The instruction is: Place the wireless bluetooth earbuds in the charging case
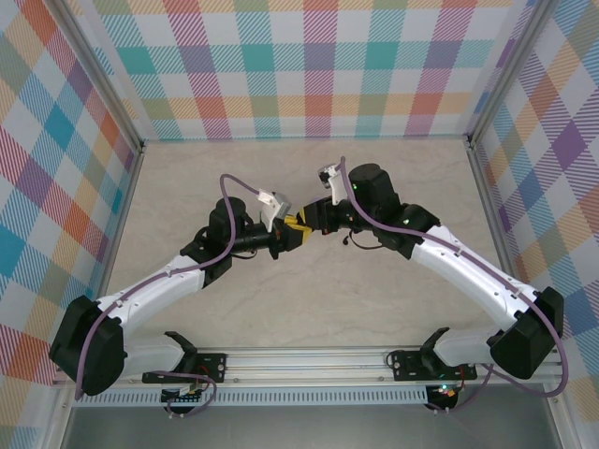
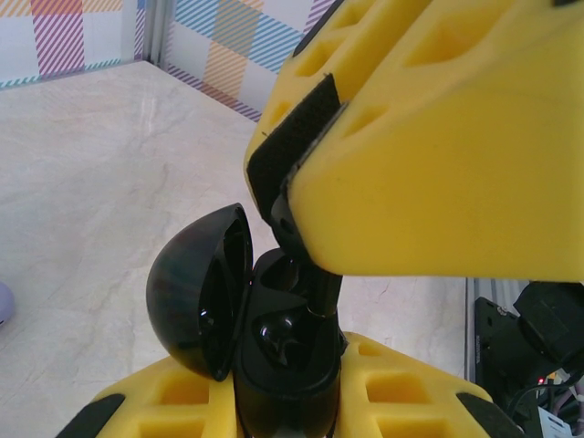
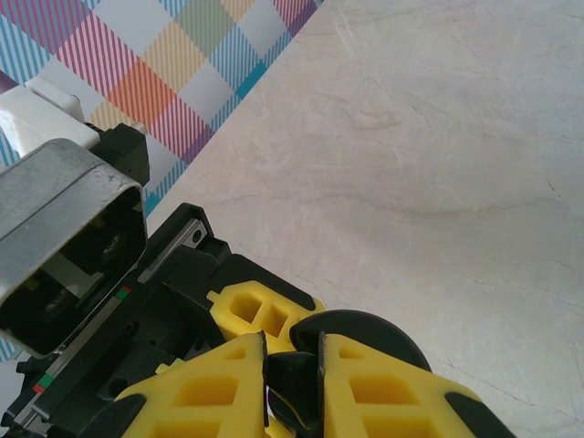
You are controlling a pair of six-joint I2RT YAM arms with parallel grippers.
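Left wrist, left gripper (image 2: 287,411) clamping open charging case (image 2: 274,351), right gripper (image 2: 297,196) pinching earbud (image 2: 315,287) at its well.

charging case (image 2: 278,365): black, lid swung open, upright | earbud (image 2: 319,287): black, tip in case's cavity

Glossy black clamshell charging case (image 2: 278,388): bottom cut off by the frame edge, lower body covered on both sides by the yellow foam fingers of the left gripper (image 2: 285,411). Small black earbud (image 2: 318,285) just above the case's well: top buried under the right gripper (image 3: 292,351), shape unclear, seated or not, cannot tell. Inside of the case too dark to read. Pale lavender rounded thing (image 2: 3,304) well left of the case, cut by the edge; bud or puck unclear. Right wrist view: case's domed lid (image 3: 365,330) half hidden behind the fingers, earbud between them cut off at the bottom edge. From above, both grippers cover the case.
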